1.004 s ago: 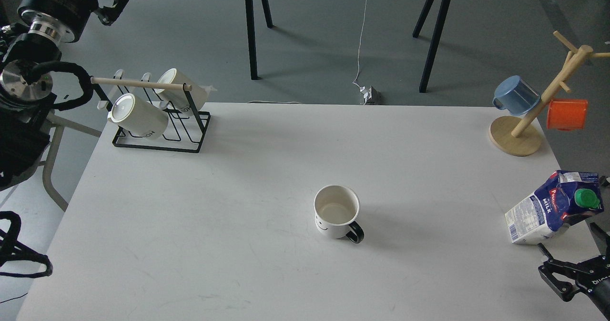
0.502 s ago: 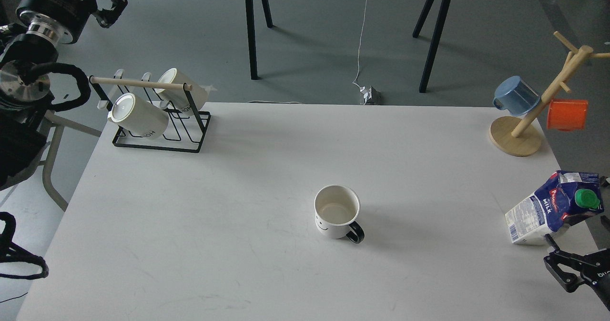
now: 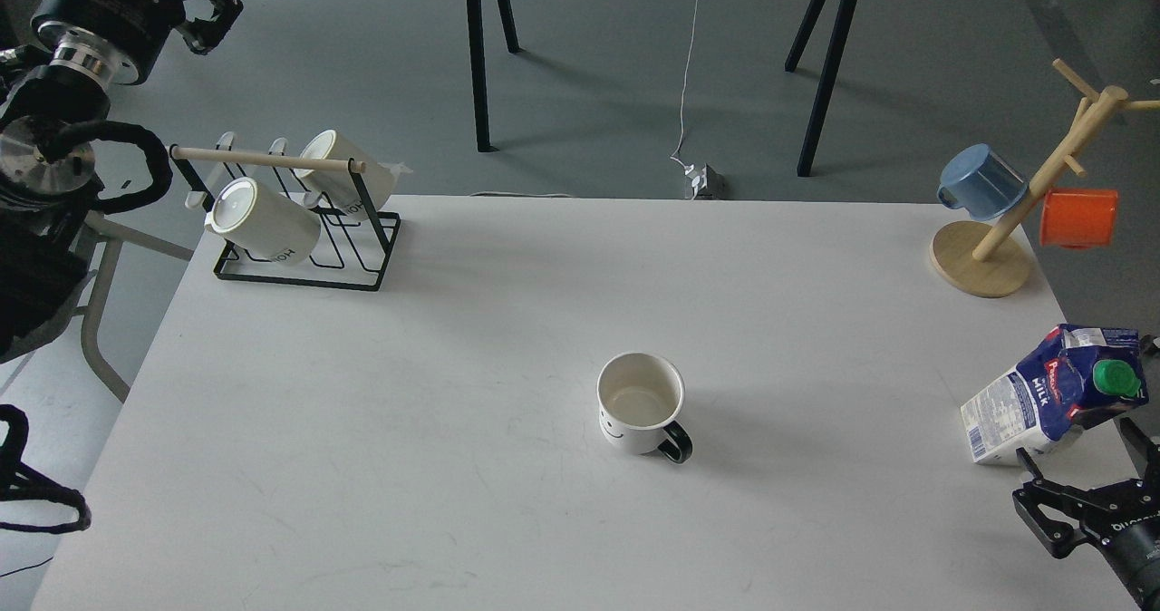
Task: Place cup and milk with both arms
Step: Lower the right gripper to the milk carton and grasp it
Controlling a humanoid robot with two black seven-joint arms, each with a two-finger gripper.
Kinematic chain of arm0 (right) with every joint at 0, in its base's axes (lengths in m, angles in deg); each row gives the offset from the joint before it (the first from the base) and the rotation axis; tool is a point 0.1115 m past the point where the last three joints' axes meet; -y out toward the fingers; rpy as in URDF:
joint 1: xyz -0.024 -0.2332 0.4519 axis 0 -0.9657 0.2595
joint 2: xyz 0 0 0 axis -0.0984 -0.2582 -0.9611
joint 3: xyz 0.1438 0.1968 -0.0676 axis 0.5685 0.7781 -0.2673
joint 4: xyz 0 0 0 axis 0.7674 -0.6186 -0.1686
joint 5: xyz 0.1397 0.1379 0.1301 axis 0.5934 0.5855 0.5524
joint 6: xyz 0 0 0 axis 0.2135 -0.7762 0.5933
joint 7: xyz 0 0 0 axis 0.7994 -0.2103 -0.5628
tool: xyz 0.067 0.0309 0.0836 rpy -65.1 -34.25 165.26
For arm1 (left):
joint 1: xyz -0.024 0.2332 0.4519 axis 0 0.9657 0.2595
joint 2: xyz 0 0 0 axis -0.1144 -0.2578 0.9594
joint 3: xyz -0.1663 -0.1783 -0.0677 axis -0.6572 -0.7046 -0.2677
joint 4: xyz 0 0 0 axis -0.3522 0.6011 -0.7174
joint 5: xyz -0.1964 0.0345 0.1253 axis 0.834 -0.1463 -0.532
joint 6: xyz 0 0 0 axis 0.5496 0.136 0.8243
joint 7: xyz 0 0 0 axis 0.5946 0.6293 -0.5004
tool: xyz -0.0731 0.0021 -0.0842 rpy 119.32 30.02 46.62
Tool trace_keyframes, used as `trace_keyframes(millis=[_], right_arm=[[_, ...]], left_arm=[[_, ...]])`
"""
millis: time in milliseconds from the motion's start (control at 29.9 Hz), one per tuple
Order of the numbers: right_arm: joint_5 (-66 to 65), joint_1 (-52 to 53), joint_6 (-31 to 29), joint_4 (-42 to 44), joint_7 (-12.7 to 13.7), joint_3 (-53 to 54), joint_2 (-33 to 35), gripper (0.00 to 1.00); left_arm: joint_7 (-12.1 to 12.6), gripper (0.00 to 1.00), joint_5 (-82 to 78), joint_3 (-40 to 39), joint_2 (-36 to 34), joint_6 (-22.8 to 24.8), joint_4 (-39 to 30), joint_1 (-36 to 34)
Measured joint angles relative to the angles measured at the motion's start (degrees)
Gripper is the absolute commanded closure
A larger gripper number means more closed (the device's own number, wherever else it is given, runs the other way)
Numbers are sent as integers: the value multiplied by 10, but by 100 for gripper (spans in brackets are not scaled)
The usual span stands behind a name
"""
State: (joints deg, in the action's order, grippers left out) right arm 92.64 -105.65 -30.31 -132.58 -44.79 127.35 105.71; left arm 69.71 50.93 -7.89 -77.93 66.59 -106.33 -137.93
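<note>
1. Head view: cup (image 3: 640, 402) stands upright mid-table (image 3: 453, 412), handle toward the near right.
2. Milk (image 3: 1056, 393) stands at the right edge (green cap facing right).
3. Right gripper (image 3: 1083, 466) spread wide just below the carton, holding nothing.
4. Left gripper (image 3: 210, 8) far off; fingers unreadable.

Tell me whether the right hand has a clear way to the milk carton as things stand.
Probably yes. The right hand sits open just in front of the milk carton, its two fingers spread either side of the carton's near end, and nothing lies between them on the table.
</note>
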Motion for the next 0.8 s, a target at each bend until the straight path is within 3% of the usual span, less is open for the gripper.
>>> trace_keyframes(millis=[803], right_arm=[[-2,11,0,2,0,26,-20,0]], left_arm=[[0,0,0,3,-8,1,0,-1]])
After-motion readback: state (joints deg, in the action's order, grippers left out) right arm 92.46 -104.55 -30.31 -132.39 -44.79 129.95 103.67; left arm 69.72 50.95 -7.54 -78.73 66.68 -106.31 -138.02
